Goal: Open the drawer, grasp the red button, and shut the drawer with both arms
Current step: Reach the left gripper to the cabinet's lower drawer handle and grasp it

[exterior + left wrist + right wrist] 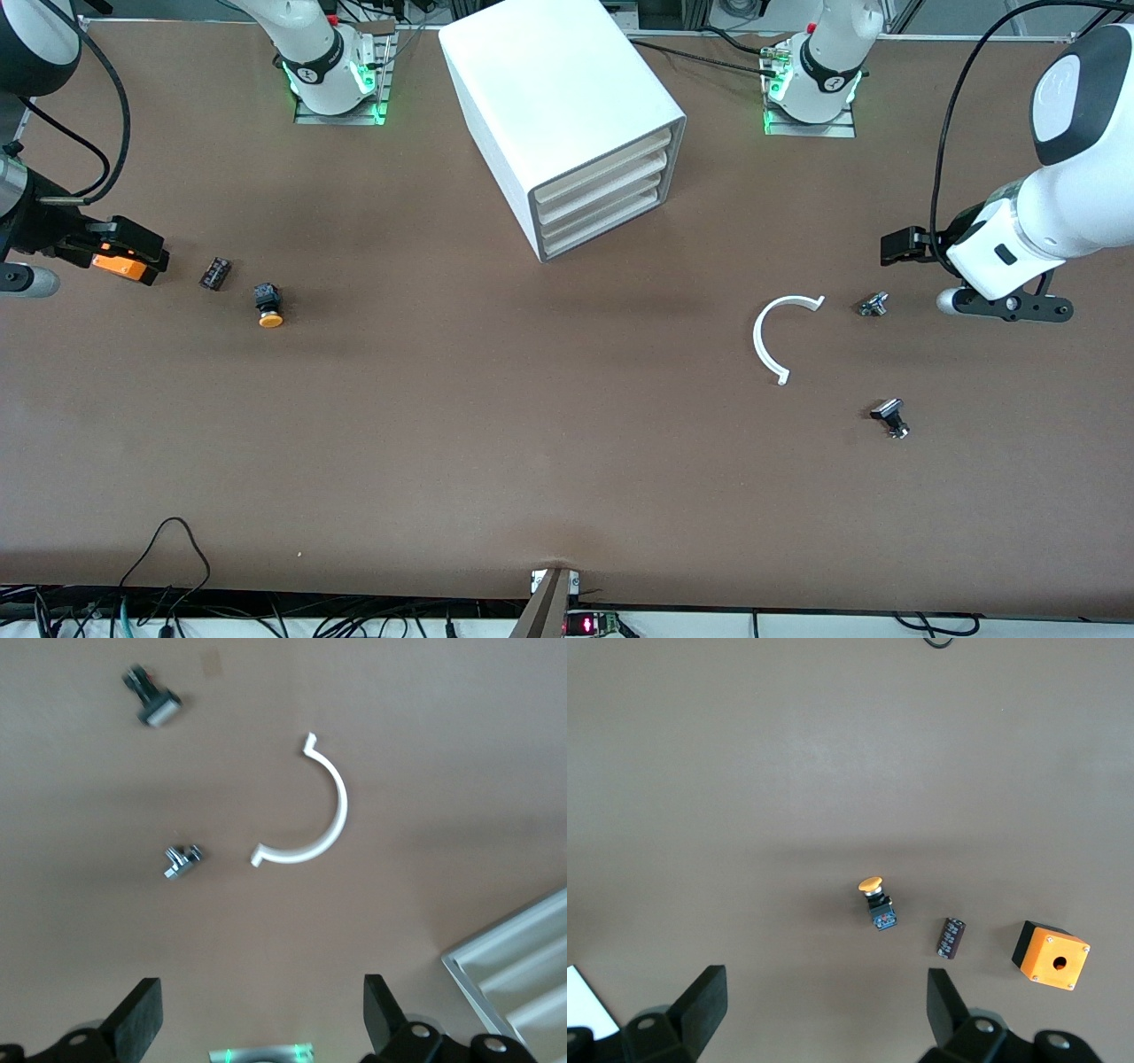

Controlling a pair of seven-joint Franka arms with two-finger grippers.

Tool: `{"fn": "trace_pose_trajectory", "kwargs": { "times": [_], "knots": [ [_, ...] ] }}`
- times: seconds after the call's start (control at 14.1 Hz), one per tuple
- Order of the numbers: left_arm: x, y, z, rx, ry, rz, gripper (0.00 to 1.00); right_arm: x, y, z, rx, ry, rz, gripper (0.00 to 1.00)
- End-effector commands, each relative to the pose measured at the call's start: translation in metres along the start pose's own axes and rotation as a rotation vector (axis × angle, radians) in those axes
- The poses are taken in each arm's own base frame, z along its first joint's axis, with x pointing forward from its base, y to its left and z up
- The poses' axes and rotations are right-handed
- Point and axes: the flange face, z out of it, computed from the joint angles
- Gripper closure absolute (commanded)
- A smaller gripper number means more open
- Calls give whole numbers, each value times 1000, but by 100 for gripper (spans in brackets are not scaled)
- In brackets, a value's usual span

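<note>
The white cabinet (567,97) stands at the middle of the table near the robots' bases, and all four of its cream drawer fronts (602,190) are shut. A corner of it (523,974) shows in the left wrist view. The red button is out of view. My left gripper (1010,306) (263,1010) hangs open and empty above the table at the left arm's end. My right gripper (18,280) (827,1001) hangs open and empty above the right arm's end.
A white C-shaped ring (780,341) (310,815) and two silver-black parts (874,305) (890,416) lie toward the left arm's end. An orange-capped button (268,306) (877,904), a small dark part (215,273) and an orange box (120,264) lie toward the right arm's end.
</note>
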Motion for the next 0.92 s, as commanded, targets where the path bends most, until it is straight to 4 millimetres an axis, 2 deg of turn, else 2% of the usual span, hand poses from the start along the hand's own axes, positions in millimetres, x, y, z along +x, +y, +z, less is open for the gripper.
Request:
{"fn": "trace_pose_trajectory", "kwargs": {
  "times": [0.0,0.14,0.28,0.5,0.71,0.85],
  "knots": [
    [-2,-12,10,-63,-80,-11,0,1,-3,-3,13,7,1,0],
    [7,-5,32,-138,-116,-9,0,1,-3,-3,15,7,-2,0],
    [16,8,76,-220,-165,-12,0,1,-3,-3,15,7,-2,0],
    [12,39,147,-284,-271,1,0,1,-3,-3,15,6,-6,0],
    [3,79,212,-417,-370,-13,0,1,-3,-3,15,6,-8,0],
    [-5,104,248,-553,-387,-64,0,1,-3,-3,15,4,-9,0]
  ]
}}
